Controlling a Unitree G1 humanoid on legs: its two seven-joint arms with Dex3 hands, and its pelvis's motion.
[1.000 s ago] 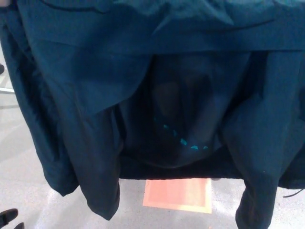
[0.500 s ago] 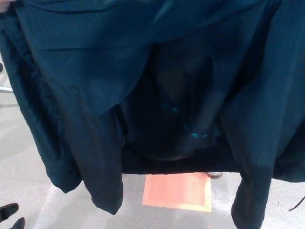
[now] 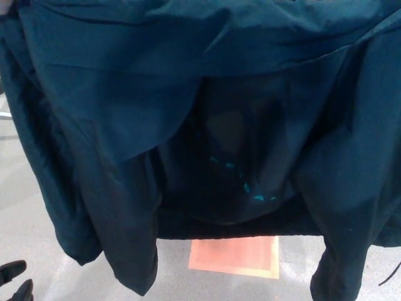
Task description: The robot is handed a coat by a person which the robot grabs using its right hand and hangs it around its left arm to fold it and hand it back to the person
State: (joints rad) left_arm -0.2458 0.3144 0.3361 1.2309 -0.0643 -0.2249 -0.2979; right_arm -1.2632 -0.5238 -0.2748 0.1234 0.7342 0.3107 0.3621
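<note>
Presently the coat (image 3: 125, 81) fills nearly the whole frame: dark teal cloth hanging close before the camera, its upper edge cut off by the top of the frame. Whatever supports it is out of sight above.

- Front falls open toward the camera. The darker lining (image 3: 238, 138) shows at centre, with a few small bright teal marks (image 3: 244, 187) on it.
- One sleeve (image 3: 128, 251) dangles at lower left, another length of cloth (image 3: 338, 263) at lower right. Both hang free and slack, clear of the floor (image 3: 25, 207).
- Floor is grey. An orange rectangle (image 3: 233, 256) lies on it at lower centre, below the hem.
- Black fingers of the robot's left gripper in the lower left corner.
- Small pale patch (image 3: 4, 6) at the extreme upper left; too little shows to say what it is.

The left hand's fingers are spread, with no cloth between them; the right hand is not visible, so whether its fingers are spread or closed on cloth cannot be told.

Judgement: the coat is held high and spread so that it hangs flat under its own weight, which suits a handover or draping over an arm. Which stage this is cannot be settled from this view.
</note>
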